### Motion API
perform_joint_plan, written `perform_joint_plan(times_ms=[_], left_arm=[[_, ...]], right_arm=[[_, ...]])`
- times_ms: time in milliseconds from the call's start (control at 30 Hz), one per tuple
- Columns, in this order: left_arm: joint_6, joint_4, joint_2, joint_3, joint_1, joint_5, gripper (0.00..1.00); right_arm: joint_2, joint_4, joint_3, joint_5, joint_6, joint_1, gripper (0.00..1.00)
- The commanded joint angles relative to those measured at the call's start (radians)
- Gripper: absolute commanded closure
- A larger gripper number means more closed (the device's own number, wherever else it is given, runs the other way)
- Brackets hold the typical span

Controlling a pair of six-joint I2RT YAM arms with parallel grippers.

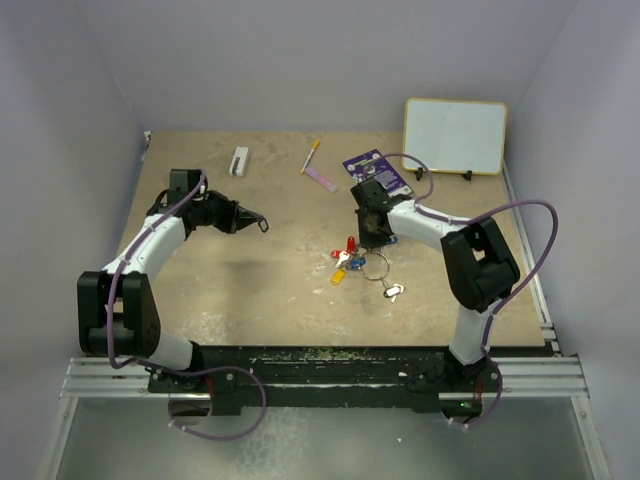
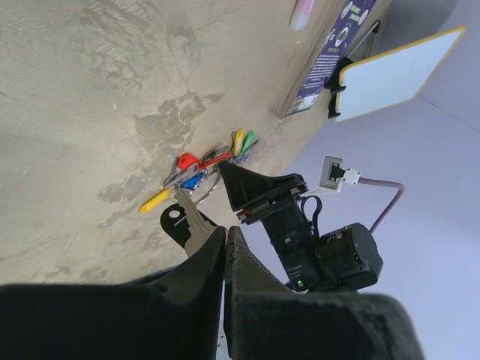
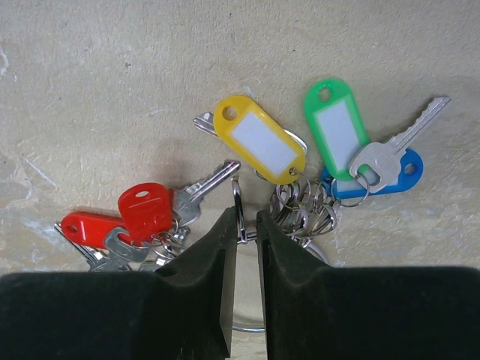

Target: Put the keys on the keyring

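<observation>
A two-armed robot is working at getting keys onto a ring, with the bunch of keys [image 1: 345, 262] lying just right of the middle of the surface [image 1: 200, 290]. The right claw [image 3: 246, 217] is reaching down over the bunch, its fingers standing a sliver apart and closing on the thin wire of the keyring [image 3: 238, 196] among yellow, green, blue and red tags. The left claw [image 2: 225, 234] is hovering well apart, toward the left edge, and is pressed together on the blade of a black-headed key [image 2: 184, 219], whose head is jutting out in front. The step in hand appears to be taking hold of the ring while that loose key is kept still. The next move is likely calling for the left arm to carry the key's hole to the ring's split end while the right arm steadies the wire. The right wrist view is showing the fingers closing on the wire, which is too small to make out from overhead. Only the left wrist view is showing the held key plainly.
</observation>
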Motion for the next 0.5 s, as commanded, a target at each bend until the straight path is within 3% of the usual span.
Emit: perform_joint_plan(times_ms=[0, 467], left_arm=[[-0.012, 0.030, -0.018, 0.005, 0.006, -0.003, 0.96], [-0.016, 0.030, -0.014, 0.001, 0.007, -0.002, 0.96]], right_arm=[[0.007, 0.027, -0.006, 0.019, -0.012, -0.002, 0.80], [-0.024, 0.047, -0.108, 0.014, 0.025, -0.001, 0.87]])
